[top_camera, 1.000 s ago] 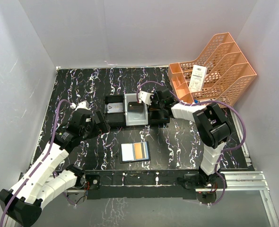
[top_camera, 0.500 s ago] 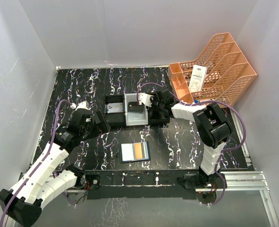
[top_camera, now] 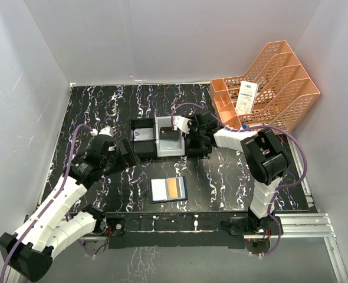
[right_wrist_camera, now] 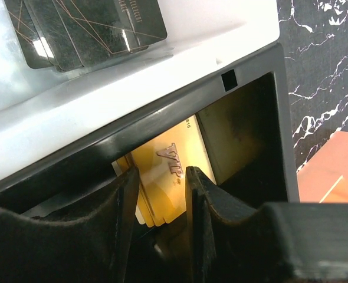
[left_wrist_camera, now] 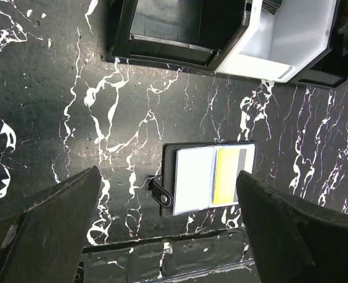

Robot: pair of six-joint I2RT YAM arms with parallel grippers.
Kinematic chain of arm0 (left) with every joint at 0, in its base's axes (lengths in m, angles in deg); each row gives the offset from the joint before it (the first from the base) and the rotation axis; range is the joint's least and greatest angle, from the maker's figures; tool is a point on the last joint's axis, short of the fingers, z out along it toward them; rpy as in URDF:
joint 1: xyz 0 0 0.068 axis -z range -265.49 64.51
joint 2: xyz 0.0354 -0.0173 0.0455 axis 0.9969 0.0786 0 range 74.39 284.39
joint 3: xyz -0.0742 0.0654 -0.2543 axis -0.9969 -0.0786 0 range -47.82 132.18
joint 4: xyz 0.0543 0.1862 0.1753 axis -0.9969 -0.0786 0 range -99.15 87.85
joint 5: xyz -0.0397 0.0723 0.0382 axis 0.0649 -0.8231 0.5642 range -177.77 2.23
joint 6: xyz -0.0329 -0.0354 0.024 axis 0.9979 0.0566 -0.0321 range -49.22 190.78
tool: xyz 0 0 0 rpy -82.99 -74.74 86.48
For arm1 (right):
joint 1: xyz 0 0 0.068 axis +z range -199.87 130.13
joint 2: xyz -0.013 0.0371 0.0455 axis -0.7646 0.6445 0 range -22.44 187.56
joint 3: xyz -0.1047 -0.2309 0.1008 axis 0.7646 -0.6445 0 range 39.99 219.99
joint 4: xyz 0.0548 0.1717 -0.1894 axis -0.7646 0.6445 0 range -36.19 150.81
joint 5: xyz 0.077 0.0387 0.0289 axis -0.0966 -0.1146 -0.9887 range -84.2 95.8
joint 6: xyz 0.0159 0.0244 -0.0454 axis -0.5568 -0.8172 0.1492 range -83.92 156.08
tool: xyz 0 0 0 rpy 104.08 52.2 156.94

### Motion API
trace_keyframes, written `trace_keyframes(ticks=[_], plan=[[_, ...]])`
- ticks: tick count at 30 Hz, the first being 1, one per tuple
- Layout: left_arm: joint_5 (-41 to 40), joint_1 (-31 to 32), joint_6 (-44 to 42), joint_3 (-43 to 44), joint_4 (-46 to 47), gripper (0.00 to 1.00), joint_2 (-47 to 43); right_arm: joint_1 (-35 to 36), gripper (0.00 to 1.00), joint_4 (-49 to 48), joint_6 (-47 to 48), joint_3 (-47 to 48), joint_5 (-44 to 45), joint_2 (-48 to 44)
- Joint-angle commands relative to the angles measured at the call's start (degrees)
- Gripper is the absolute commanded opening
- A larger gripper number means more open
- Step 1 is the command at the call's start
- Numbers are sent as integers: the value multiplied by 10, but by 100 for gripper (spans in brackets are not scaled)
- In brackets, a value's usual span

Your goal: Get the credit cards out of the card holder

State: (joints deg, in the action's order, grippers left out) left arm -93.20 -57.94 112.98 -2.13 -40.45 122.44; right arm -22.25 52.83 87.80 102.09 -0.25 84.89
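Note:
The card holder (top_camera: 168, 190) lies open on the black marbled table near the front, and a gold-orange card (top_camera: 175, 188) shows in its right panel. In the left wrist view the card holder (left_wrist_camera: 209, 177) and its card (left_wrist_camera: 227, 175) lie below and between the wide-apart fingers of my left gripper (left_wrist_camera: 168, 177), which is open and empty. My right gripper (right_wrist_camera: 161, 177) hangs over the right black bin, jaws apart, with gold credit cards (right_wrist_camera: 162, 156) lying in the bin behind the gap. Dark credit cards (right_wrist_camera: 85, 26) rest in the white middle bin.
A row of three small bins (top_camera: 144, 146) stands mid-table between the two arms. An orange mesh file rack (top_camera: 274, 88) holding a white paper slip (top_camera: 246, 97) fills the back right corner. White walls enclose the table.
The right gripper's jaws have opened over the right bin, leaving the gold card lying there. The left arm has shifted slightly towards the bins.

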Motion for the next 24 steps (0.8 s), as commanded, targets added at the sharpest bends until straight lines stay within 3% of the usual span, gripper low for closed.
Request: trace_keyframes(ticks=[1, 9, 14, 20, 24], plan=[[22, -2, -8, 28, -18, 99, 5, -4, 36, -23, -27, 26, -8, -33], [64, -2, -12, 33, 9, 99, 8, -5, 42, -93, -98, 8, -15, -114], [46, -3, -10, 40, 10, 99, -8, -5, 46, -126, -233, -10, 21, -190], [28, -2, 0, 19, 49, 99, -64, -5, 70, -115, -476, -66, 102, -324], [35, -2, 17, -6, 93, 99, -98, -5, 87, -74, -621, -114, 62, -405]])
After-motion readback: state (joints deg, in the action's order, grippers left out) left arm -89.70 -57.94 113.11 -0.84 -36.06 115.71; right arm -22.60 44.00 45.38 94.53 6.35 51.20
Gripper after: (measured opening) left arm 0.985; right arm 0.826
